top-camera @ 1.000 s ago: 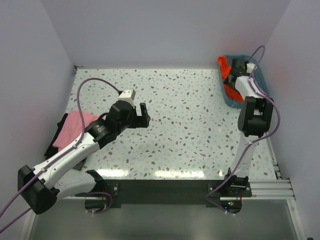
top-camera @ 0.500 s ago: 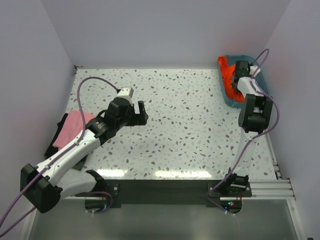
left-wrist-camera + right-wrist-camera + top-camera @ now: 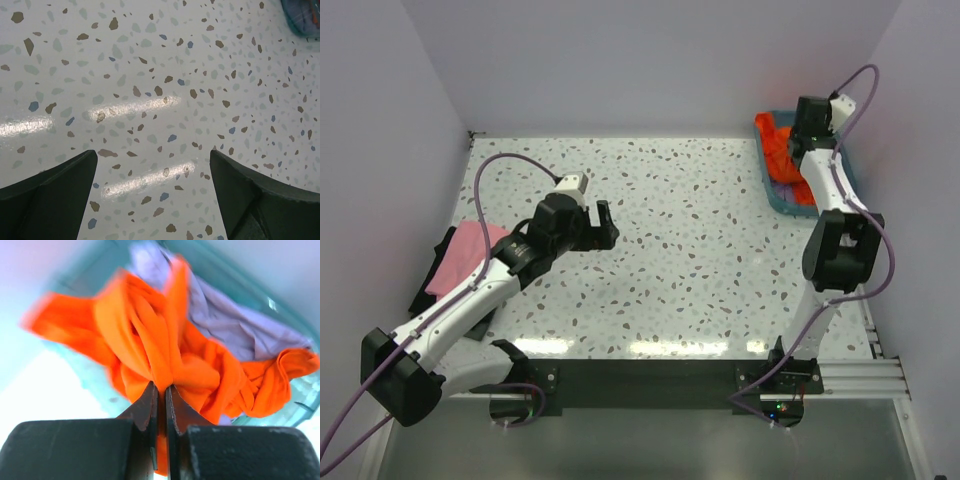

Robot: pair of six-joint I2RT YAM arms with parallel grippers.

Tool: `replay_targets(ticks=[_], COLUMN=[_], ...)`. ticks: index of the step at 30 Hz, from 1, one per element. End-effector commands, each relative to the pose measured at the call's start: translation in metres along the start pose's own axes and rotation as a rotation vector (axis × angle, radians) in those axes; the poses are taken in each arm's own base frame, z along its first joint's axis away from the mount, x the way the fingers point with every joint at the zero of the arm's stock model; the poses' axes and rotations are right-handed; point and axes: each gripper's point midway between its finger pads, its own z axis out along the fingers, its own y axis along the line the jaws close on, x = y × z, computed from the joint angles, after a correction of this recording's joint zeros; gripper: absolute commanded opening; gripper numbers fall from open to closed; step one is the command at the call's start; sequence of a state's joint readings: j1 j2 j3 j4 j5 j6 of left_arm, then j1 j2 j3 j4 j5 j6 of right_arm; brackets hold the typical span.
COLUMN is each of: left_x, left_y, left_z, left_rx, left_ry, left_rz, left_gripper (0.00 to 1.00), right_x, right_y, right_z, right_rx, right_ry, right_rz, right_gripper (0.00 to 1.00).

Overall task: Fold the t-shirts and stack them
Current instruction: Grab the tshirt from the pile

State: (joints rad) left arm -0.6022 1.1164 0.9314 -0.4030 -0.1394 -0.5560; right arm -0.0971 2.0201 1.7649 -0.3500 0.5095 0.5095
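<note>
Orange cloth fills the right wrist view. The orange shirt (image 3: pixel 150 340) is bunched in the teal basket (image 3: pixel 778 203) at the far right corner of the worktop (image 3: pixel 720 260). The right jaws are pressed together on one fold of it, the cloth pinched between their tips. The right arm (image 3: pixel 835 250) stands tall from its base with its elbow by the worktop's right edge. Its forearm reaches back over the basket and the wrist points down into it. The lavender shirt (image 3: pixel 235 325) lies in the basket too, behind and partly under the orange one (only a crumpled stretch shows).

The left arm (image 3: pixel 470 300) stretches low and diagonally from the near left corner toward the middle of the worktop. The left jaws hang wide apart above bare speckled surface, holding nothing.

At the left edge the pink shirt (image 3: pixel 468 250) lies on the black shirt (image 3: pixel 428 292). The left arm crosses both, and most of the black one is covered.

Blur smears the orange shirt's left side in the wrist view, so no tag or print can be made out. From above, the right arm hides much of the basket and the jaw tips. The left wrist view shows only a cut-off corner of the basket at top right.
</note>
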Motion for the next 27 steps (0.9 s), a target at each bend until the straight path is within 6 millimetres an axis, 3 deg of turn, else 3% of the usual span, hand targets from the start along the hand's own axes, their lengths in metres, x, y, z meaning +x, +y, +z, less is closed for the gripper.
replay_targets(ticks=[1,3,4,6,7,9,10,12,13,17,21,27], left_x=[-0.023,-0.025,-0.026,-0.027,-0.028,-0.029,-0.029,-0.031,-0.031,-0.035,-0.034,-0.035], left_y=[-0.016,-0.018,-0.019,-0.020,-0.020,-0.020,-0.019,-0.019,-0.019,-0.020,-0.018,-0.019], left_z=[-0.004,-0.005,-0.005,-0.007,-0.008,-0.010,-0.011,-0.013,-0.014,-0.018,-0.020,-0.020], left_rx=[0.074,0.088,0.092,0.095,0.098,0.096,0.095,0.093,0.094,0.099,0.090,0.094], left_ry=[-0.072,-0.077,-0.078,-0.082,-0.089,-0.093,-0.097,-0.105,-0.108,-0.121,-0.122,-0.128], left_rz=[0.006,0.007,0.006,0.007,0.004,0.003,0.000,-0.008,-0.012,-0.032,-0.044,-0.066], left_gripper=[0.99,0.98,0.98,0.98,0.98,0.98,0.98,0.98,0.98,0.97,0.97,0.96], right_x=[-0.087,-0.114,-0.116,-0.133,-0.151,-0.165,-0.177,-0.183,-0.188,-0.194,-0.188,-0.173], right_y=[0.024,0.020,0.037,0.043,0.048,0.058,0.062,0.069,0.073,0.079,0.088,0.105], right_z=[-0.079,-0.112,-0.132,-0.159,-0.187,-0.218,-0.247,-0.276,-0.306,-0.370,-0.421,-0.458], right_rx=[-0.100,-0.098,-0.145,-0.191,-0.244,-0.347,-0.406,-0.475,-0.534,-0.685,-0.851,-1.023], right_ry=[-0.256,-0.338,-0.361,-0.405,-0.445,-0.470,-0.500,-0.522,-0.544,-0.564,-0.538,-0.462], right_rz=[0.079,0.081,0.073,0.067,0.091,0.097,0.117,0.102,0.111,0.111,0.130,0.143], right_gripper=[0.00,0.00,0.00,0.00,0.00,0.00,0.00,0.00,0.00,0.00,0.00,0.00])
